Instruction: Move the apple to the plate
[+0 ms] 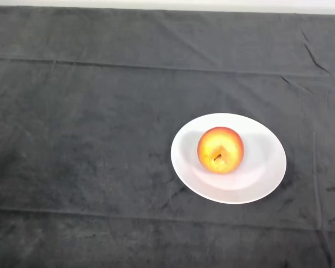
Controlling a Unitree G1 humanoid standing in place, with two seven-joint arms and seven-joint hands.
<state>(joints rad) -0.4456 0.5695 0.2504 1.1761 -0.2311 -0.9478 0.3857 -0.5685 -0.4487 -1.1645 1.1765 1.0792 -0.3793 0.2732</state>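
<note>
head view: looks down on a table under a dark cloth (89,167)
plate: white plate (262,178), right of the cloth's middle, lying flat on the cloth
apple: red-yellow apple (220,149) sits on the plate, a little left of the plate's centre, stem end facing up
beyond the plate: creased cloth, then a pale strip (167,3) along the far edge
</note>
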